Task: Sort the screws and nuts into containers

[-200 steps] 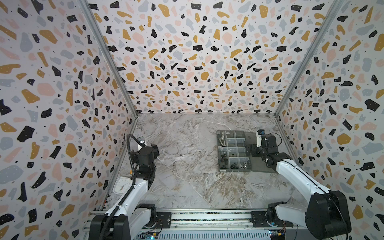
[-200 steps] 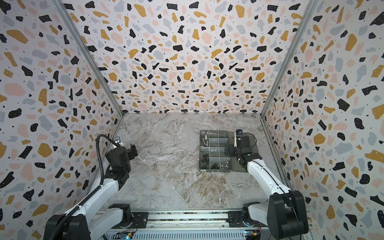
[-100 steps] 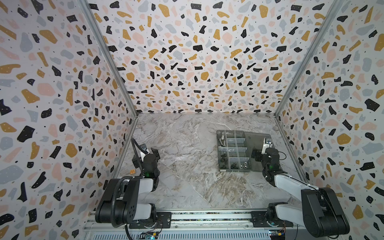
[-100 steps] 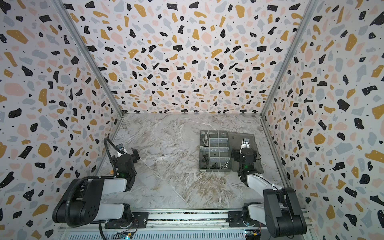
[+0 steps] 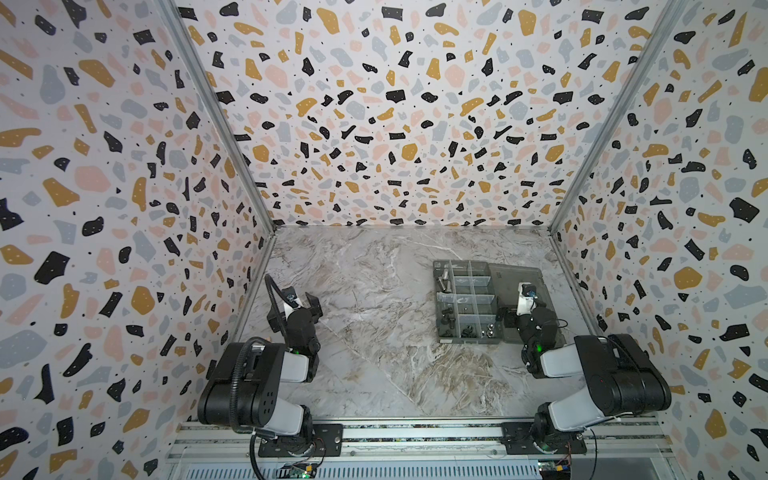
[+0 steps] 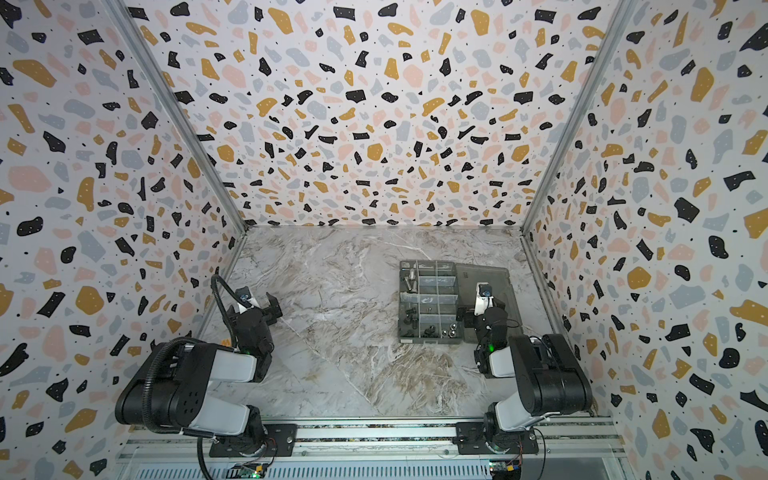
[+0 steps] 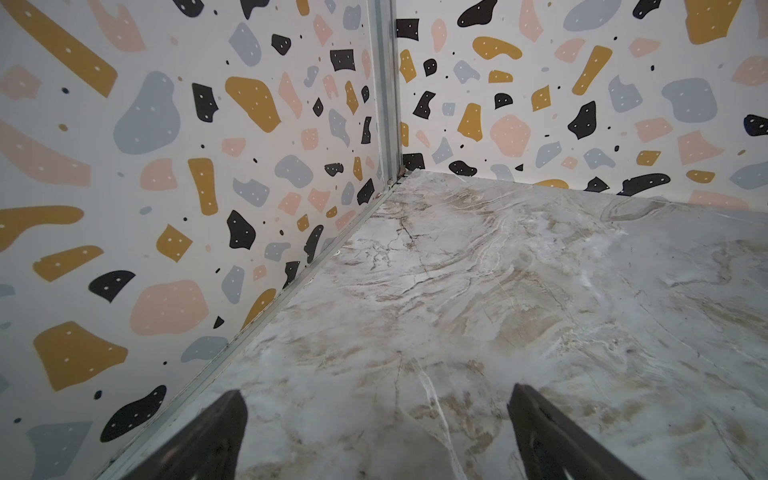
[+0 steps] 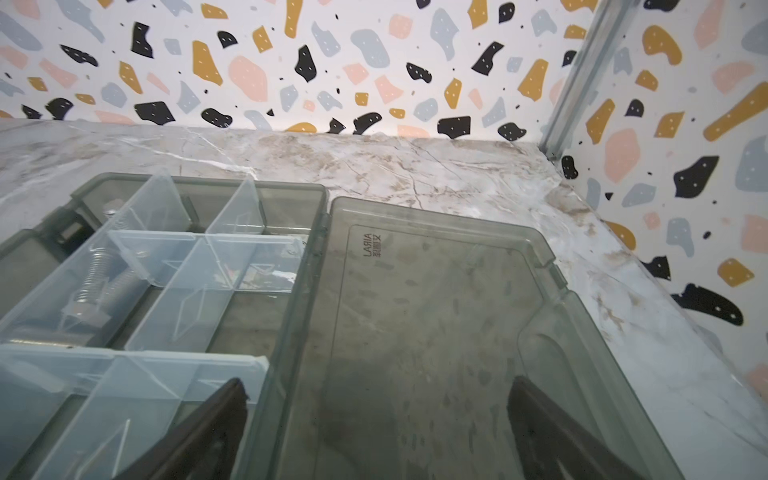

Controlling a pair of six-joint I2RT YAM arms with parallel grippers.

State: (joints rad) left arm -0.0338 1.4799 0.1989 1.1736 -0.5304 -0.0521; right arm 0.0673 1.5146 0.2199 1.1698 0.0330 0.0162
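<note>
The containers (image 5: 467,266) are compartments of one smoky-grey box, right of centre in both top views (image 6: 432,266), with its flat lid (image 5: 519,278) open to the right. Silver screws (image 5: 444,277) lie in a far compartment and show in the right wrist view (image 8: 97,270). Black screws (image 5: 447,316) sit nearer. Black and silver nuts (image 5: 478,331) fill the nearest row. My right gripper (image 8: 377,385) hangs open over the lid (image 8: 436,332) beside the hinge, holding nothing. My left gripper (image 7: 376,397) is open over bare marble near the left wall, far from the box.
Both arms (image 5: 257,374) (image 5: 602,374) are folded back by the front rail (image 5: 415,432). Patterned walls close in the marble table (image 5: 374,291) on three sides. The left wall's metal edge strip (image 7: 291,291) runs close to my left gripper.
Both arms have folded back toward the front rail. My right gripper has sunk a little and turned over the lid, still beside the compartments. Both grippers stayed open.
</note>
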